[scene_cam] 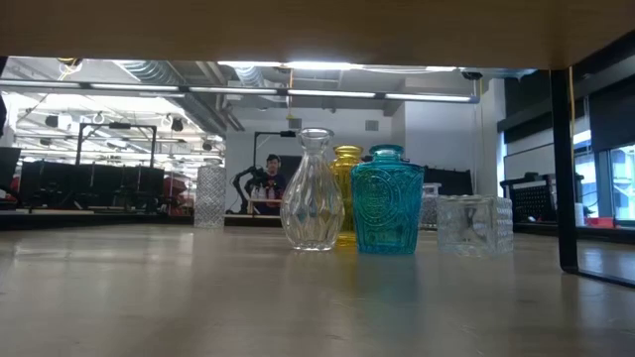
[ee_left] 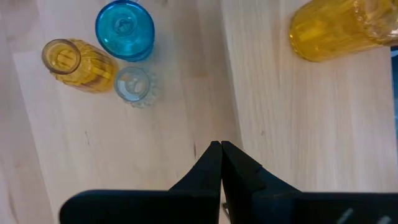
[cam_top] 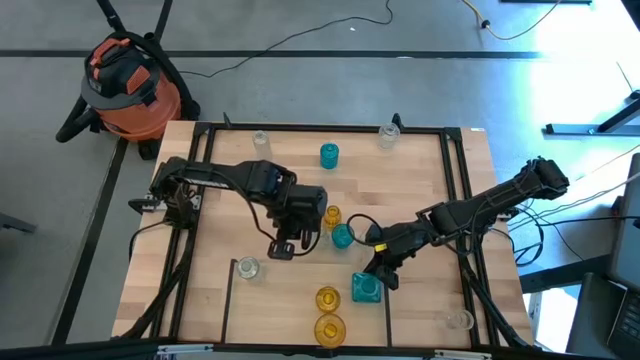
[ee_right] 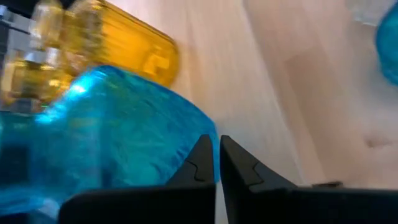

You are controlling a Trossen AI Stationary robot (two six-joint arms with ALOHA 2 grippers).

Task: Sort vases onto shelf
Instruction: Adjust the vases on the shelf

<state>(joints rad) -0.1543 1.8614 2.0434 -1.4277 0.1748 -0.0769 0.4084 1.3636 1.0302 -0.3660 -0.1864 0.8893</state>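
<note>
Your left gripper point(cam_top: 283, 249) hangs by the back edge of the shelf point(cam_top: 420, 180), its jaws pressed together on nothing, with bare wood under the fingertips point(ee_left: 214, 155). Your right gripper point(cam_top: 385, 275) sits low just beside the square teal vase point(cam_top: 365, 288), jaws also together and empty; from its wrist camera that teal vase point(ee_right: 106, 137) fills the near view with a yellow vase point(ee_right: 118, 43) behind it, and whether the fingers touch the glass is hard to tell. Two yellow vases point(cam_top: 328, 298) stand at the near edge, a round teal vase point(cam_top: 342, 236) and a small yellow one point(cam_top: 332, 215) lie between the arms, and a tall teal vase point(cam_top: 329, 155) stands farther back.
</note>
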